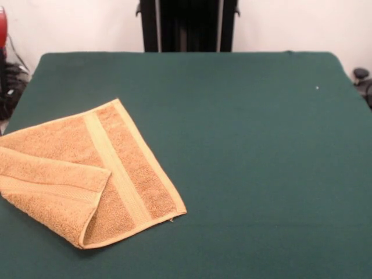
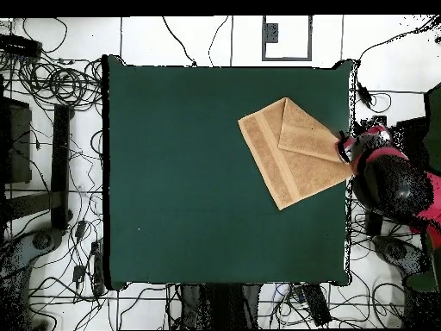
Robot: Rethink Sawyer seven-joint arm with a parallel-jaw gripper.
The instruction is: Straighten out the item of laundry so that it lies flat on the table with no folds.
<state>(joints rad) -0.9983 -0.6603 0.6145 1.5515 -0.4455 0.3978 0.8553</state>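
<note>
The golden-tan towel (image 1: pixel 136 168) lies on the dark green table (image 1: pixel 250 151) at the left in the front view, reaching the table's left edge. One corner is folded over onto it as a flap (image 1: pixel 52 174). Paler bands run along its edges. In the overhead view the towel (image 2: pixel 288 164) is at the table's (image 2: pixel 189 172) right edge, with the flap (image 2: pixel 308 134) on top. My red and black arm (image 2: pixel 392 177) hangs beyond that edge. Its gripper end (image 2: pixel 347 148) is at the towel's right corner; its state is hidden. In the front view only a red part of the arm (image 1: pixel 2 26) shows.
The black pedestal (image 1: pixel 187 26) stands at the table's far side. Cables and stands (image 2: pixel 52 95) cover the floor around the table. A small white speck (image 1: pixel 317 88) lies on the cloth at the right.
</note>
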